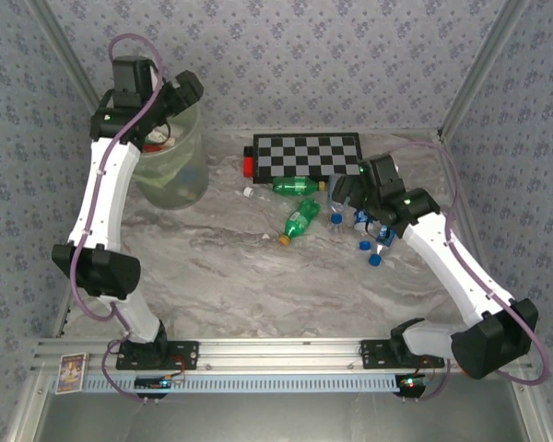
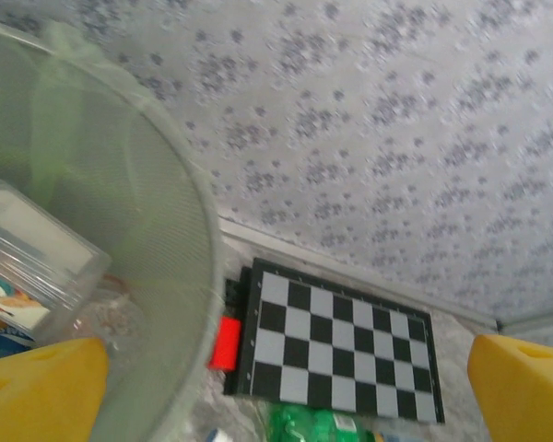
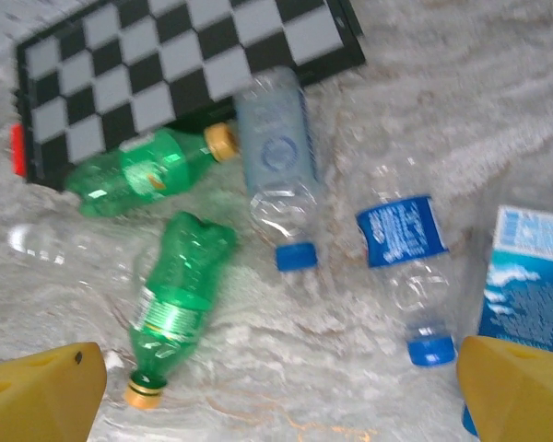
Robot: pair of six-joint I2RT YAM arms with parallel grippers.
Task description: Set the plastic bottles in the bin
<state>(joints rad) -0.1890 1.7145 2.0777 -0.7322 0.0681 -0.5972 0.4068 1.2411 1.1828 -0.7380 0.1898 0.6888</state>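
Note:
The bin (image 1: 175, 180) stands at the table's back left, and my left gripper (image 1: 162, 129) hangs open and empty over its rim. In the left wrist view a clear plastic box lies inside the bin (image 2: 157, 276), beyond the left yellow fingertip. My right gripper (image 1: 347, 201) is open above the loose bottles. Below it lie two green bottles (image 3: 180, 295) (image 3: 134, 175), a clear bottle (image 3: 276, 157) with a blue cap, a clear bottle with a blue label (image 3: 403, 235), and a blue-labelled bottle (image 3: 525, 276) by its right finger. Nothing sits between its fingertips (image 3: 46, 391).
A black-and-white checkerboard (image 1: 306, 153) lies at the back centre with a small red block (image 1: 248, 166) at its left end. A green bottle (image 1: 298, 186) rests against its front edge. Patterned walls close in the back and sides.

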